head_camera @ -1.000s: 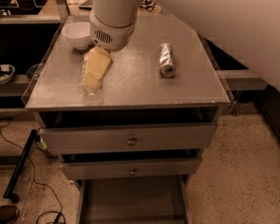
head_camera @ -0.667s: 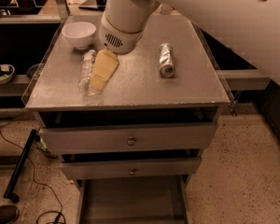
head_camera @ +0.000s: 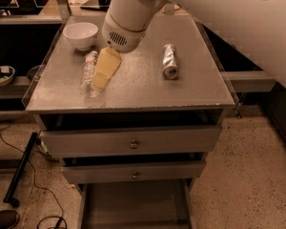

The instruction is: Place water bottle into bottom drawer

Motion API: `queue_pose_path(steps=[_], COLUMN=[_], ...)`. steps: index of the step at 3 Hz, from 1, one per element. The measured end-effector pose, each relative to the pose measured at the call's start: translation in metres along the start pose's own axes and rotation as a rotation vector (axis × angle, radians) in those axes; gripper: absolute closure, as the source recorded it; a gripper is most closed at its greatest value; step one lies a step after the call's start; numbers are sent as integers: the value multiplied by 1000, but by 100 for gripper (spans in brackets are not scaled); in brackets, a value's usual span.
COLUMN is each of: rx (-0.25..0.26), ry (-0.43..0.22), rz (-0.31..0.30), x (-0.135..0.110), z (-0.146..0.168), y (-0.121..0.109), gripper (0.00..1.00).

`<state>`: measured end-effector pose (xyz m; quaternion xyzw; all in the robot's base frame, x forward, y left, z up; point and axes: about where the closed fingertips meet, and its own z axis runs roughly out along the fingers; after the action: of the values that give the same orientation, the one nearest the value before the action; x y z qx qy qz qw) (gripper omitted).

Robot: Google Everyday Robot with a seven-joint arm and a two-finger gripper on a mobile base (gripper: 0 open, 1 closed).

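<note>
Grey cabinet top (head_camera: 138,87) carries a white bowl (head_camera: 80,34). The water bottle (head_camera: 87,73) lies on its side just in front of the bowl. The gripper (head_camera: 105,69) is also in front of the bowl, just beside the water bottle on the side facing the can (head_camera: 169,61); whether it is wide or narrow cannot be told. The bottom drawer (head_camera: 133,204) stands open, well below the bowl.

Tool (head_camera: 99,81) just beside water bottle (head_camera: 87,69); bowl (head_camera: 80,35) close behind

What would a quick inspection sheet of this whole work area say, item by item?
Surface: grey cabinet top, holding three things.
Job's things: water bottle lying on its side, left; bottom drawer pulled open.
Clutter: silver can lying at right; white bowl back left.
Grippers: pincer low over the water bottle; contact unclear.
Cables: black cable on floor, left.
Surroundings: upper drawers slightly open; shoe at lower left.
</note>
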<state>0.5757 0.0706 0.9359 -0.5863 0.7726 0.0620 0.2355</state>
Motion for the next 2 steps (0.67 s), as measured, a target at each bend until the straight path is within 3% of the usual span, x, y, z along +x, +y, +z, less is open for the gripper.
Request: queue_pose_path(steps=[1,2], rx=[-65,-72], ry=[-82,-81], rz=[-33,-27], x=[-17,-18], z=[16,18], y=[-26,-26], gripper=[0,0])
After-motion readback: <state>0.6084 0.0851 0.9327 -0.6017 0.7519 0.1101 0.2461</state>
